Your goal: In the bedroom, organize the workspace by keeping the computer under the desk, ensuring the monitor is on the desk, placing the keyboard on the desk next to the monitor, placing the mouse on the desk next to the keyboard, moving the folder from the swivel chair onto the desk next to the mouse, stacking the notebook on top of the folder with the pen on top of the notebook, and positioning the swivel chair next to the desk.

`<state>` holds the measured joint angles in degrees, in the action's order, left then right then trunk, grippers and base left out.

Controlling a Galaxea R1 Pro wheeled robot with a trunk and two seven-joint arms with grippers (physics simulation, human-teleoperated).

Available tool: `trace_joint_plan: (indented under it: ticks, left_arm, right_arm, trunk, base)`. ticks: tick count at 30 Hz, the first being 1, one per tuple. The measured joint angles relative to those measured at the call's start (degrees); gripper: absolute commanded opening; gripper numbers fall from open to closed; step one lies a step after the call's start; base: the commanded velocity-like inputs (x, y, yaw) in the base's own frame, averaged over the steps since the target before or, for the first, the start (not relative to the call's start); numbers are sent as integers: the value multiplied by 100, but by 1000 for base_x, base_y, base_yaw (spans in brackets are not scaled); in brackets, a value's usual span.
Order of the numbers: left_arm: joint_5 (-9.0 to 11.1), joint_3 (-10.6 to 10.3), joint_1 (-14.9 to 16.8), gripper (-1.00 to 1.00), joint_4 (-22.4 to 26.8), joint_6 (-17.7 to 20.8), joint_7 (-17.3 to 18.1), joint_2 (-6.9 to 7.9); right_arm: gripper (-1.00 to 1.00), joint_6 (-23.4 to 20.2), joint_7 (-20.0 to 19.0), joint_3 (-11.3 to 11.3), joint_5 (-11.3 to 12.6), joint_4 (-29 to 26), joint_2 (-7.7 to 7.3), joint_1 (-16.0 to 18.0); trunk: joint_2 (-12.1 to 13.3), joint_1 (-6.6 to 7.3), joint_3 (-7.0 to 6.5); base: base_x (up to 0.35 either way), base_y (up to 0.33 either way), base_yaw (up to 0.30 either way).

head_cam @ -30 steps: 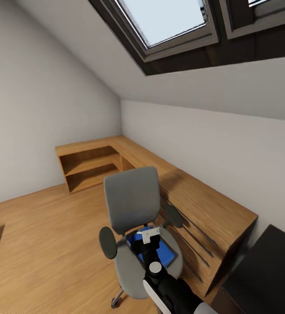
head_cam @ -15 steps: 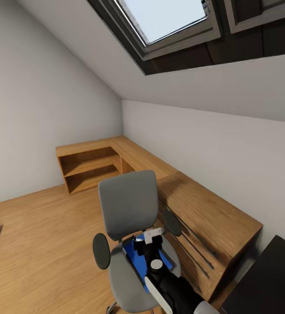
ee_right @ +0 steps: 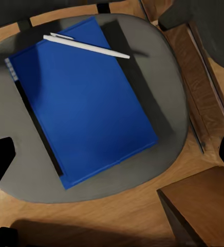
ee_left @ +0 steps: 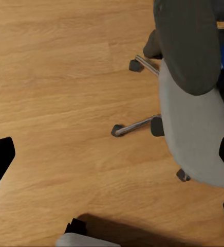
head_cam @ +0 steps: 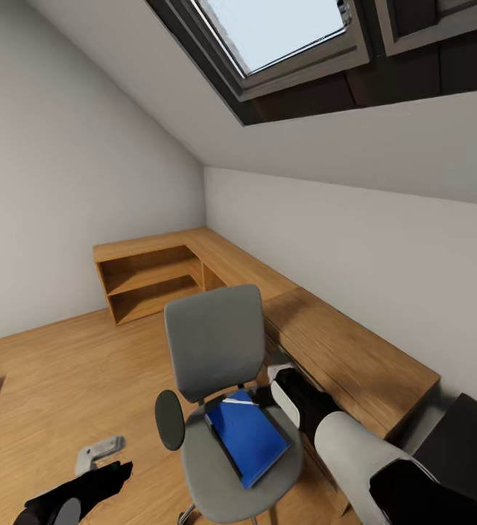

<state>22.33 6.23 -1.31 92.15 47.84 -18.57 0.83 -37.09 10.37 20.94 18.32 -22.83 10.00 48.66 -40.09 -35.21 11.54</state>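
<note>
The flat bright blue folder [ee_right: 81,100] lies straight below the right gripper [ee_right: 112,154], whose jaws stand apart; long axis diagonal, thin white pen [ee_right: 86,45] across its far end

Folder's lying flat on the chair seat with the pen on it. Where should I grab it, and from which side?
Probably the folder's corner nearest the seat's front edge, coming in low from the front of the swivel chair. It lies flat, so only its thin edge offers a pinch. The pen rests loose across the far end by the backrest; keep it level or remove it first.
</note>
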Motion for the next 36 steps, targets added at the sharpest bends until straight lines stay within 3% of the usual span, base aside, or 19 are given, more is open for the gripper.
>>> trace_joint_plan:
  ticks: [2,7,31,32,36]
  left_arm:
    - [28,162,137,100,43,178,6,0]
    - [14,380,168,100,34,197,21,16]
    - [26,478,173,100,37,187,44,40]
    - [29,686,177,100,54,169,51,51]
    - [52,725,179,100,58,155,44,74]
  right_arm:
    - [100,-91,-46,-3,51,36,0,11]
    - [100,-106,-69,1,60,58,0,14]
    - [100,-99,-68,23,15,30,0,14]
    - [100,-108,-75,28,15,38,0,14]
    - [100,-112,-77,35,15,19,0,14]
  trunk:
    - [0,0,0]
    - [0,1,-1]
    - [0,1,-1]
    - [-38,-21,17]
    - [-199,-109,89]
  base:
    - [0,0,0]
    - [51,0,0]
    - [133,0,0]
    - [4,0,0]
    - [1,0,0]
